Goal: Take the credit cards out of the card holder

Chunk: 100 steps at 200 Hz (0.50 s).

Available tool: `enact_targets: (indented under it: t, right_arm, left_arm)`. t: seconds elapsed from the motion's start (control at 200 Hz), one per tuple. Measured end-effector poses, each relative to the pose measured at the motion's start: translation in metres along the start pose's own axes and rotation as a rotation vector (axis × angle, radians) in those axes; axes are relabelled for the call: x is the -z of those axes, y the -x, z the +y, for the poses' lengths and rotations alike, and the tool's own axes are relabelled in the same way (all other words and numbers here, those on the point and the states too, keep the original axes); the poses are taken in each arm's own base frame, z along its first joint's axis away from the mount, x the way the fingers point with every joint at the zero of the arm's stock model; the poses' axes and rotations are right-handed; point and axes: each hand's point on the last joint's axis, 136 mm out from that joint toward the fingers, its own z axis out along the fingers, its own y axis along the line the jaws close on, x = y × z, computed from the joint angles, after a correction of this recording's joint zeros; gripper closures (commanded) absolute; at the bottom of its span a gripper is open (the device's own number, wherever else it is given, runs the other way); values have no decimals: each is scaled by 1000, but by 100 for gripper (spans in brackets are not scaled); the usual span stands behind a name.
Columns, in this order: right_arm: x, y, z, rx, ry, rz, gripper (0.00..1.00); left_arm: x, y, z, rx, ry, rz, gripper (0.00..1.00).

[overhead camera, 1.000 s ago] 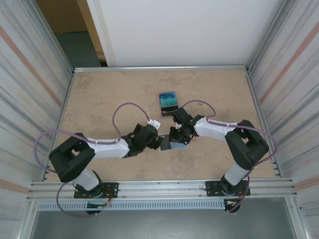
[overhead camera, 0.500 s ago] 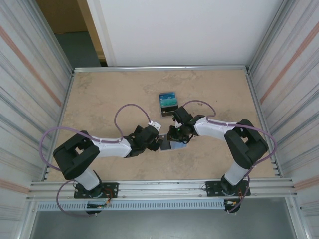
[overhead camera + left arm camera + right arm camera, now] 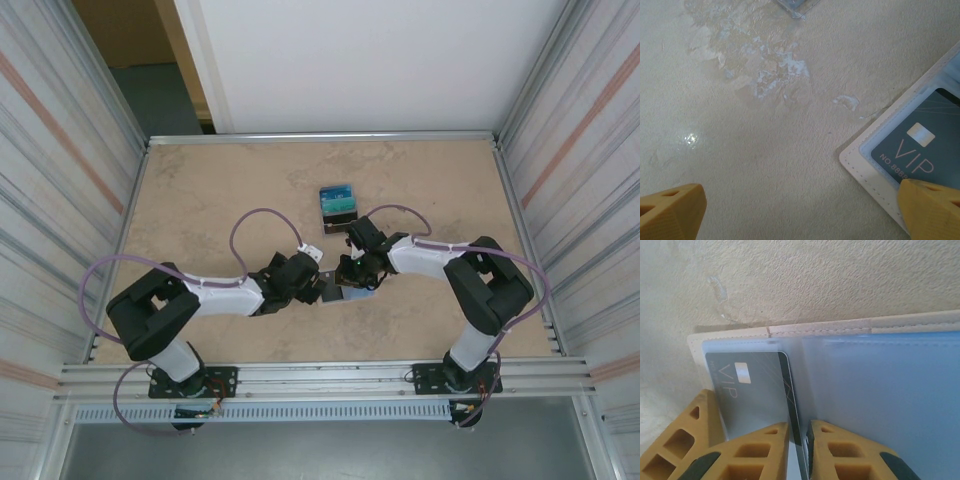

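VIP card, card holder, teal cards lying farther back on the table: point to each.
VIP card (image 3: pixel 757 395): right wrist view, grey face beside the lettering.
card holder (image 3: pixel 840 328): right wrist view, stitched cream border.
teal cards (image 3: pixel 337 203): top view, middle of the pile.

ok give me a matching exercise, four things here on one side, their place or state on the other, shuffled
Things:
1. left gripper
2. right gripper
3. VIP card
4. card stack

Place or state:
a. inside the holder, under its clear sleeve
b. jaws wide open
c. lying on the table beyond both arms
d. jaws pinched nearly shut at a card's edge

Pairs: 1-b, 2-d, 3-a, 4-c
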Motion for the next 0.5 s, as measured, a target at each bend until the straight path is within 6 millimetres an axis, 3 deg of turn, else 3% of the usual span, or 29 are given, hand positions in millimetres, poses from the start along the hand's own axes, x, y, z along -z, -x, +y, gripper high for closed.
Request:
enact_targets:
  t: [0.501]
  right_arm:
    - [-2,-1,3,-81,183,26,83]
  left_arm:
    - [-3,-2,1,-7,14,13,1]
